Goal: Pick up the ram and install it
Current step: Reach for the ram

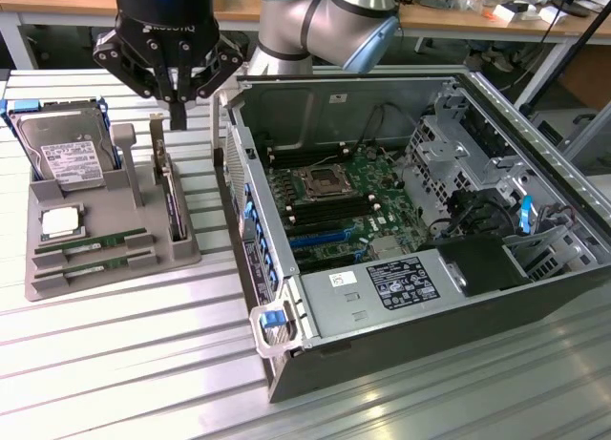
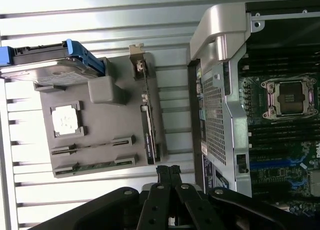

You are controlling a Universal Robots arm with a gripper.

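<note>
Robot fingers (image 1: 178,111), pressed together and empty, hover above a grey tray (image 1: 48,197); the ram (image 1: 93,240) lies slotted there at their seven o'clock (pick-up unstarted; grasping needs them spread).

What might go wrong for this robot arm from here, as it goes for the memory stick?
1. The shut gripper hangs nearer the upright expansion card than the ram; lowering there could knock the card.
2. A second stick lies right beside it in the grey tray; the fingers might nudge it.
3. The case wall stands between the tray and the motherboard; a carried stick could clip it.
</note>
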